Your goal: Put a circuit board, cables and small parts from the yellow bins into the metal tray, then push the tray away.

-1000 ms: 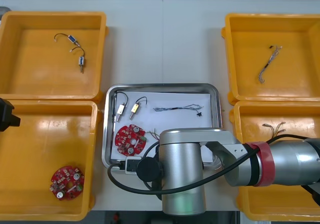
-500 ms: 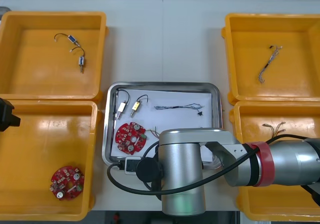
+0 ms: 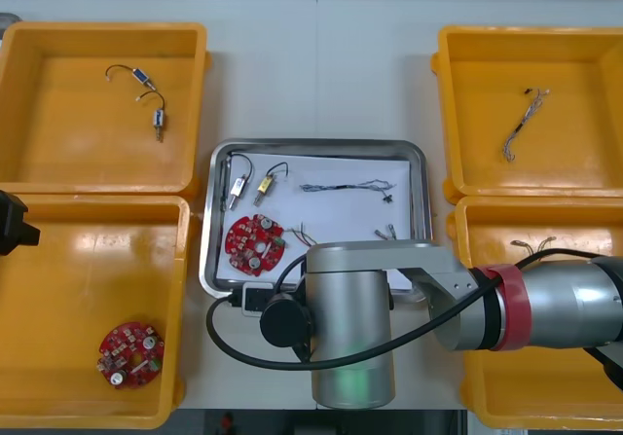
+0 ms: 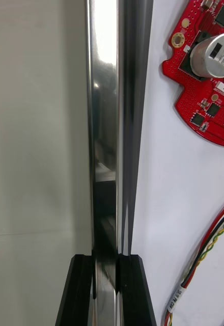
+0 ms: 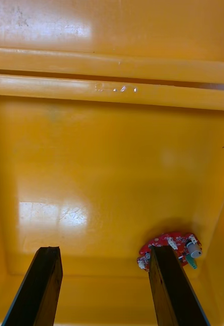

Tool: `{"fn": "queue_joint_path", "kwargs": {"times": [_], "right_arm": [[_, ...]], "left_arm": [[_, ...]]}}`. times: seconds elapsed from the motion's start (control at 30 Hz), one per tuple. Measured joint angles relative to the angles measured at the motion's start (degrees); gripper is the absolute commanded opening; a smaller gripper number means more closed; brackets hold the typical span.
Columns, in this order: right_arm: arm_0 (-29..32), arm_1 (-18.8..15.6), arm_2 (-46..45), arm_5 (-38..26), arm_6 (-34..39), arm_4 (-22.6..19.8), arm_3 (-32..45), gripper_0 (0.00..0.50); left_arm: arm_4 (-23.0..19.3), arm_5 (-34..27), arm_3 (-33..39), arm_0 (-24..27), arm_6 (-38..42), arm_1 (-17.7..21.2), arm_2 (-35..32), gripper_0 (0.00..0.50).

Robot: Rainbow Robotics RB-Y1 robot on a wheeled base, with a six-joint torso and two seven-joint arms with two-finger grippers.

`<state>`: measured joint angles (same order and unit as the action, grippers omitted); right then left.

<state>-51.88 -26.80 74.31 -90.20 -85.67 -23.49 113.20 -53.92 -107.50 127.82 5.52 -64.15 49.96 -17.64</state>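
Clamping the rim of the metal tray at its near side is the right gripper, while inside the tray lie a red circuit board, two small metal parts and cables, and left of the tray the left gripper hangs, fingers spread, over a yellow bin.

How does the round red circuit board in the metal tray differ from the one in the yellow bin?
In the metal tray, the round red circuit board lies on white lining beside small metal parts; in the yellow bin, the other board lies alone. The tray's board is near the rim the right gripper clamps; the bin's board lies beneath the open left gripper. Both lie flat.
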Motion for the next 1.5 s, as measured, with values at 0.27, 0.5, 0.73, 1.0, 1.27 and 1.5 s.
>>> {"fn": "queue_joint_path", "kwargs": {"times": [0.27,0.5,0.73,1.0,1.27,1.5], "right_arm": [[-4.89,0.00,0.24,0.46,-0.02,0.00,-3.04,0.000],[-7.96,0.00,0.27,0.51,-0.30,0.00,-4.56,0.000],[-10.87,0.01,0.29,0.53,-0.71,-0.01,-6.84,0.000],[-13.72,1.00,0.31,0.58,-2.59,-0.02,-11.21,0.000],[-15.77,2.39,0.27,1.53,-2.62,-0.26,-15.52,0.000],[-17.65,2.87,-0.24,2.71,-5.68,-3.28,-19.40,0.000]], "left_arm": [[0.00,0.00,0.01,0.00,0.00,0.00,0.00,0.500],[0.00,0.00,0.02,0.00,-0.01,0.00,0.00,0.500],[0.00,0.00,0.03,0.00,-0.01,0.00,0.00,0.500],[0.00,0.00,0.03,0.00,-0.01,0.00,0.00,0.500],[0.00,0.00,0.04,0.00,-0.01,0.00,0.00,0.500],[0.00,0.00,0.04,0.00,-0.01,0.00,0.00,0.500]]}}
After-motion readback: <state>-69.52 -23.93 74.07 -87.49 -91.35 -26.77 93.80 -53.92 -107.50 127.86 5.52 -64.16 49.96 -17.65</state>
